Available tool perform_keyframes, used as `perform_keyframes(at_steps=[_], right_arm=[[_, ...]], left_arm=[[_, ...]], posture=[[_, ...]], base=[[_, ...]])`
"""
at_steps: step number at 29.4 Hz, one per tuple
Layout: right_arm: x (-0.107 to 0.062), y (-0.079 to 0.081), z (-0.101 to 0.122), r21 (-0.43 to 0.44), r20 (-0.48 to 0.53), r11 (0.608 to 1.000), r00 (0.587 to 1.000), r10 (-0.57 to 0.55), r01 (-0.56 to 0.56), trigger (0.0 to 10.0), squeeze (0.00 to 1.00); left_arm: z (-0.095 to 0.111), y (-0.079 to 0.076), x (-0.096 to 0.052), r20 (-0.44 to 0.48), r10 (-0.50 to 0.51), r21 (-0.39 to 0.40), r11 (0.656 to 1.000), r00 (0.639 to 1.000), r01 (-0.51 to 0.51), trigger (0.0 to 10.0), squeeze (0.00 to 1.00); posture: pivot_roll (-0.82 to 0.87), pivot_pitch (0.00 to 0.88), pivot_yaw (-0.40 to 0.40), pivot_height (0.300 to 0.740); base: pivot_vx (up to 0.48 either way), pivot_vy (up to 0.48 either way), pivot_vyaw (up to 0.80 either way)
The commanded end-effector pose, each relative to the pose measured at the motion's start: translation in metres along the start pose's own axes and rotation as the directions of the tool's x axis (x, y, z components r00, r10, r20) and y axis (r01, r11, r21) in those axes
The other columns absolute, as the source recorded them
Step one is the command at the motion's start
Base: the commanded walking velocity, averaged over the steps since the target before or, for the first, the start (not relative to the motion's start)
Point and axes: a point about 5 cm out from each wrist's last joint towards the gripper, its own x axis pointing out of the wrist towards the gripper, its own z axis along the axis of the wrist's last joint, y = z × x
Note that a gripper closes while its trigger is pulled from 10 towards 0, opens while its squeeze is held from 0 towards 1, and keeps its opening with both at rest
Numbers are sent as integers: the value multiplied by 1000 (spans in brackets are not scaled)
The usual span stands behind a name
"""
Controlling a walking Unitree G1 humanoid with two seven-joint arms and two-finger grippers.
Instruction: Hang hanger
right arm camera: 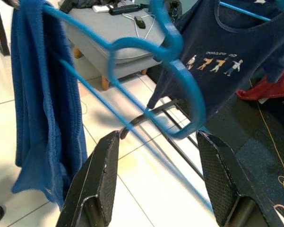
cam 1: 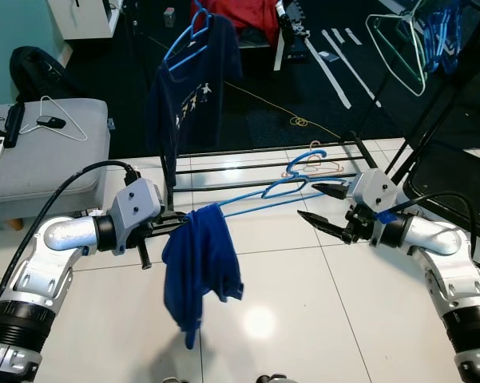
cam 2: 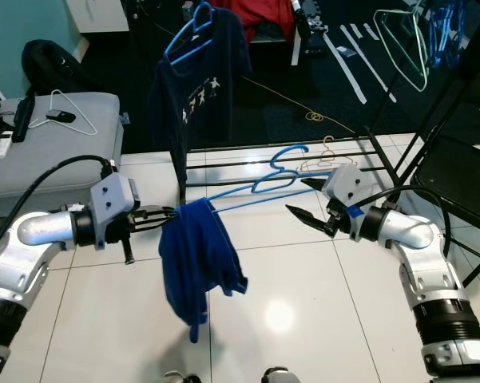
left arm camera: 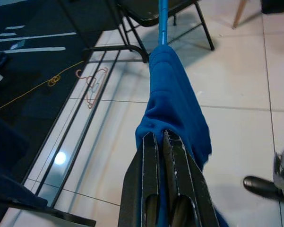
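Blue hanger (cam 1: 279, 190) with draped blue cloth (cam 1: 198, 263), mid-frame: pinched by left end effector (cam 1: 178, 219), right end effector (cam 1: 323, 203) spread at hook; risk of cloth sliding off if tilted.

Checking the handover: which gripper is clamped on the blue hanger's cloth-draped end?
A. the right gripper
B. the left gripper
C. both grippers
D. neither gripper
B: the left gripper pinches the blue hanger through the blue cloth, while the right gripper is open.

Bright overhead glare on glossy floor tiles (cam 1: 259, 321), dim background.
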Motion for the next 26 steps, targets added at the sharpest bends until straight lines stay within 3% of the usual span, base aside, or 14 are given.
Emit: perform_keyframes(at_steps=[1, 4, 9, 17, 26], right_arm=[[-5, -4, -1, -10, -5, 1000, 1000, -6, 6, 10000, 0], [-2, -2, 3, -8, 21, 1000, 1000, 20, -20, 10000, 0], [3, 12, 12, -3, 71, 991, 989, 133, -134, 10000, 0], [4, 15, 9, -1, 66, 990, 988, 142, -142, 10000, 0], [6, 21, -5, 28, 21, 984, 984, 177, -178, 10000, 0]], left_arm=[[6, -4, -2, 4, -69, 54, 996, 998, 69, 0, 0], [7, -13, 0, -2, -138, 59, 989, 990, 138, 0, 0], [-3, -15, 1, -16, -131, 36, 991, 991, 132, 0, 0], [0, -14, 4, 13, -125, 37, 992, 992, 124, 0, 0], [16, -14, 12, 68, -164, 99, 983, 984, 157, 0, 0]], posture=[[-55, 212, -21, 740], [-55, 212, -21, 740], [-55, 212, -21, 740], [-56, 202, -21, 740], [-55, 183, -27, 740]], base=[[0, 0, 0], [0, 0, 0], [0, 0, 0], [0, 0, 0], [0, 0, 0]])
